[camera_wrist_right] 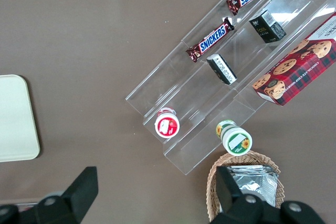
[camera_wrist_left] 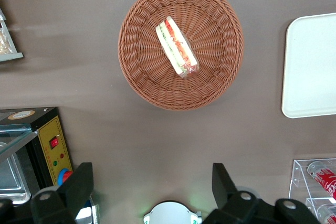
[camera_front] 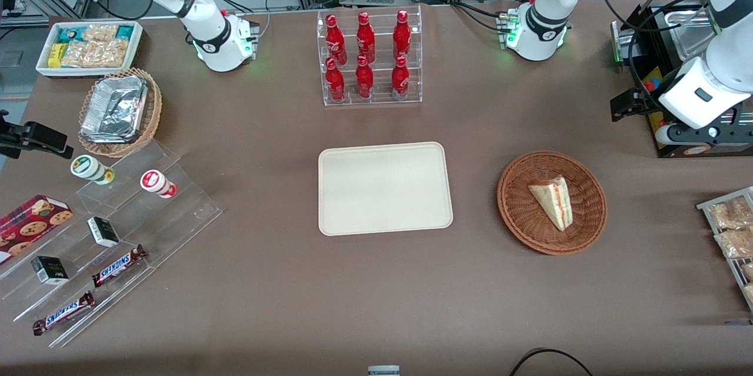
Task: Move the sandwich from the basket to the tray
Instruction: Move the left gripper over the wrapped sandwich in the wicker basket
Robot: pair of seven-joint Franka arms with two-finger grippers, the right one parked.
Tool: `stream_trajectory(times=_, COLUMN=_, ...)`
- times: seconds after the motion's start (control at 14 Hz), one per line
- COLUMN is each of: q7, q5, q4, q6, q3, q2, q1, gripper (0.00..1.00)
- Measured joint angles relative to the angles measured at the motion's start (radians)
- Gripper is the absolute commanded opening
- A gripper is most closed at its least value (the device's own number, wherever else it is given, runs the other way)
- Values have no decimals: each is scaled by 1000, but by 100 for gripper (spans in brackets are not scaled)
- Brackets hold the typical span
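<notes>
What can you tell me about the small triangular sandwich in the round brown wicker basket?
The small triangular sandwich is a wedge of pale white bread with red-orange and green filling stripes along its cut edge. It looks wrapped in clear film. It lies flat, touching only the round reddish-brown wicker basket, near its middle. The left gripper is open, up above the table farther from the front camera, touching nothing.

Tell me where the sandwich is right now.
The sandwich lies in the basket, beside the tray, toward the working arm's end. The open gripper hovers high above the table.
</notes>
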Motion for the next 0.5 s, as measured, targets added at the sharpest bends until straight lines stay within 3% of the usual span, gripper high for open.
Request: stream_trajectory(times=0.5, q7=0, q5=-3, q4=-46, q6=27, q3=-10, q2=36, q1=-4, gripper=100)
